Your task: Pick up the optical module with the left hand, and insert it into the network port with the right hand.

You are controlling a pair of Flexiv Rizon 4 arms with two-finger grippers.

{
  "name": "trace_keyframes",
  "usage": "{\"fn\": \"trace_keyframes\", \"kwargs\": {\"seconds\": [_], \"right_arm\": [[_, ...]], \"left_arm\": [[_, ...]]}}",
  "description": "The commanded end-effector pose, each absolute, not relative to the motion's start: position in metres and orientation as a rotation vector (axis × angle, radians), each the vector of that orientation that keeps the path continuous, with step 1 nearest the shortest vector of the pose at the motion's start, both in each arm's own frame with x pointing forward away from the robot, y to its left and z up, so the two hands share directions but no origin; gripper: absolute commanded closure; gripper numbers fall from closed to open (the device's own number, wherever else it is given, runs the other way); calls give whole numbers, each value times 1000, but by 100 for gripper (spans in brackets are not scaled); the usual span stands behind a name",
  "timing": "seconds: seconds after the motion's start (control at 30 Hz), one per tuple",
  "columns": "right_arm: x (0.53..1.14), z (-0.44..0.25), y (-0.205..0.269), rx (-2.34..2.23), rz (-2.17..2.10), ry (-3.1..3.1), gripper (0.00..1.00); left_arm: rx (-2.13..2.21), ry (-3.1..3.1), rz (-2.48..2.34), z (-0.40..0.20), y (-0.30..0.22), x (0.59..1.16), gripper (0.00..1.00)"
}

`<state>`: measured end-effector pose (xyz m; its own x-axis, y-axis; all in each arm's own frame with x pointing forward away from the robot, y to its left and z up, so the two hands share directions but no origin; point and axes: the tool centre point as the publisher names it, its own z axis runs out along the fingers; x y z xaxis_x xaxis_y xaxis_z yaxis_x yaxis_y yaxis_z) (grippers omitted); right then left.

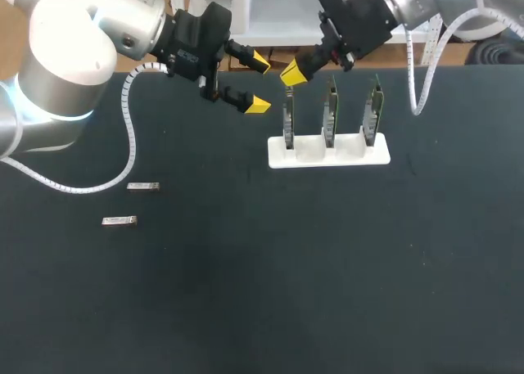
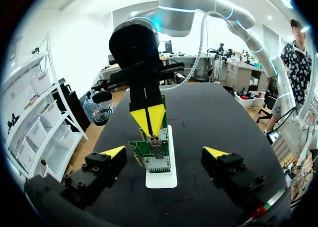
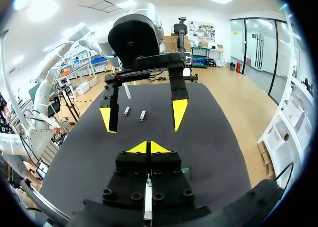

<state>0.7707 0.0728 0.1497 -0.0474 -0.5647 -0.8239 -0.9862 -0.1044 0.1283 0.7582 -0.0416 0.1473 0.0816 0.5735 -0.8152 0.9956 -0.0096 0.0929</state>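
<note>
Right pincer (image 1: pixel 293 71) clamped shut and empty, poised just above the left-end board (image 1: pixel 288 122) of the white rack (image 1: pixel 327 156); probably lining up with its port. Left pincer (image 1: pixel 259 83) spread wide and empty, just left of the rack. Two spare modules (image 1: pixel 143 187) lie on the worktop (image 1: pixel 327 292), well left of the rack.

Table (image 1: pixel 327 292): black top.
Stand (image 1: pixel 329 155): white, far side, right of mid.
Boards (image 1: pixel 330 112): 3, green, upright in stand, side by side.
Far module (image 1: pixel 143 187): small, silver, flat, left side.
Near module (image 1: pixel 119 221): same kind, just beside it, not touching.
</note>
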Motion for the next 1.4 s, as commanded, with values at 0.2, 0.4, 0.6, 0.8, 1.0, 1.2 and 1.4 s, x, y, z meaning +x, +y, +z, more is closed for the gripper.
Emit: {"fn": "trace_keyframes", "kwargs": {"seconds": [0.2,0.4,0.6,0.8,1.0,1.2,1.4], "right_arm": [[771,147,70,-1702,1045,1657,100],[771,144,69,-1696,1048,1663,100],[770,142,70,-1691,1053,1667,100],[772,140,69,-1688,1056,1673,100],[771,134,68,-1679,1067,1688,100],[772,136,68,-1674,1070,1680,100],[770,152,68,-1661,1056,1625,100]], "left_arm": [[1671,1578,-771,148,-42,759,0],[1671,1578,-771,148,-42,759,0],[1671,1578,-771,148,-42,759,0],[1671,1578,-771,148,-42,759,0],[1671,1578,-771,148,-42,759,0],[1671,1578,-771,148,-42,759,0],[1671,1578,-771,148,-42,759,0]]}}
